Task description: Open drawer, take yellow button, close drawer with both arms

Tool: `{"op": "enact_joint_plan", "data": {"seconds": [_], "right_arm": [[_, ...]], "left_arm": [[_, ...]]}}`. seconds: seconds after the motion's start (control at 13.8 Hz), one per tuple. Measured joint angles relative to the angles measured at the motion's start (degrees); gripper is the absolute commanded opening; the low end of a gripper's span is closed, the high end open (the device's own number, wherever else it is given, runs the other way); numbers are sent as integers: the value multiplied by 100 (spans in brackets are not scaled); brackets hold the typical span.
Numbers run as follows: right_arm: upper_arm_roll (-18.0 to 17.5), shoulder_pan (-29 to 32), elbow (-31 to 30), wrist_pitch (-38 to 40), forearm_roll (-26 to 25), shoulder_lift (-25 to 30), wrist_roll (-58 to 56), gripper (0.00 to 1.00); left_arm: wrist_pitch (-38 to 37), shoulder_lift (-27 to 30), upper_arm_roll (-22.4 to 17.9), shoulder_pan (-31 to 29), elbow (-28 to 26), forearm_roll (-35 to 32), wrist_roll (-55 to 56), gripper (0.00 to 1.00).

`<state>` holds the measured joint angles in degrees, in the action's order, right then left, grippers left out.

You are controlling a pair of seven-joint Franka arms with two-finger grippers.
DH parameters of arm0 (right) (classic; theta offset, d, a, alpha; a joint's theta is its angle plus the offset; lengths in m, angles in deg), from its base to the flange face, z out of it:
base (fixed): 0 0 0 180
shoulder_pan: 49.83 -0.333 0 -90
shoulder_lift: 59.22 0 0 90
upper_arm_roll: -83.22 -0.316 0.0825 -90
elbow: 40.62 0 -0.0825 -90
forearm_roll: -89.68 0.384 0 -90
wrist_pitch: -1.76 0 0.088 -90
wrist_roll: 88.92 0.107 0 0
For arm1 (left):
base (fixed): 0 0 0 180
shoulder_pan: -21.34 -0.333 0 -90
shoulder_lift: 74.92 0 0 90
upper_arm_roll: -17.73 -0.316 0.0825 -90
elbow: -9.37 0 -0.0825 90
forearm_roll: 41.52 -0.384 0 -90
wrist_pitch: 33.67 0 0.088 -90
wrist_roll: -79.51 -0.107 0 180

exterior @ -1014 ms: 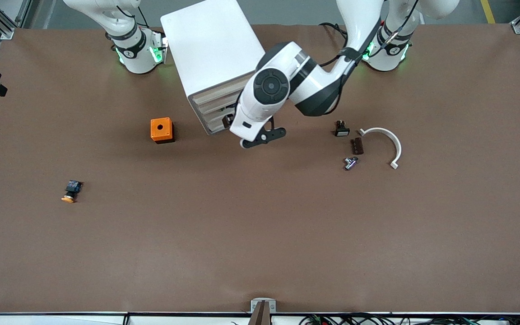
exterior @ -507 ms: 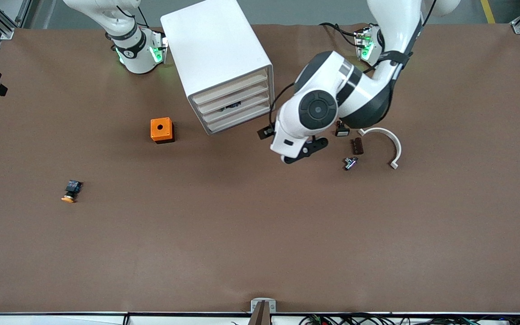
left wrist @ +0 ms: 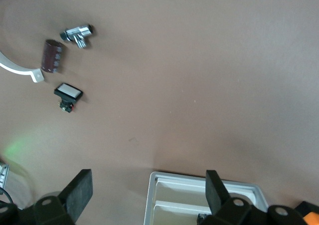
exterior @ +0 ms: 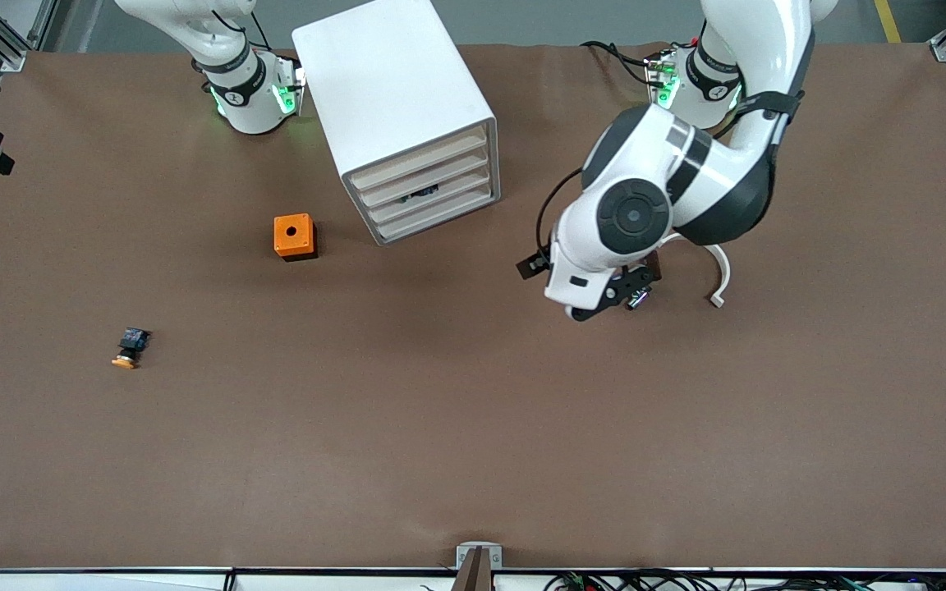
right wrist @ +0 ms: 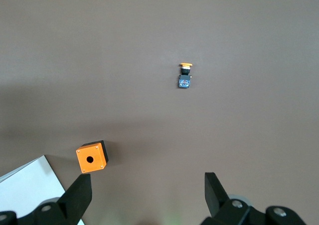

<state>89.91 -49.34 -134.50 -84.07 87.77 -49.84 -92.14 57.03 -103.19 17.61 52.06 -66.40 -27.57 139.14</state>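
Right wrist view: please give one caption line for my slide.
Open right gripper above the brown table, with the button and orange cube lying apart below.

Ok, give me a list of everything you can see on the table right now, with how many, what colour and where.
drawer cabinet: one, white, between the two arm bases, drawers shut
orange cube: one, orange with a hole on top, beside the cabinet toward the right arm's end
button: one, orange-yellow cap on a black body with a blue mark, on the open table toward the right arm's end, nearer the front camera than the cube
black part: one, black with a white face, toward the left arm's end
ribbed block: one, dark brown, beside the black part
metal piece: one, silver, beside the ribbed block
curved strip: one, white, beside these small parts
table: one, brown
left gripper: jaws open, over the small parts
right gripper: jaws open, above the table near the cube
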Motion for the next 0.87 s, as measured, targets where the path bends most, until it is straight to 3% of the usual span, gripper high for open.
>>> {"op": "enact_joint_plan", "data": {"seconds": [0.29,0.58,0.87], "right_arm": [[-12,-4,-1,-4,101,0,-38,100],[-22,-8,-2,-3,173,0,-52,100],[-14,-7,-5,1,173,0,-164,100]], "left_arm": [[-35,146,53,-487,10,83,-238,100],[-79,294,63,-1019,70,122,-1941,100],[-877,819,56,-1718,66,123,-3458,100]]}}
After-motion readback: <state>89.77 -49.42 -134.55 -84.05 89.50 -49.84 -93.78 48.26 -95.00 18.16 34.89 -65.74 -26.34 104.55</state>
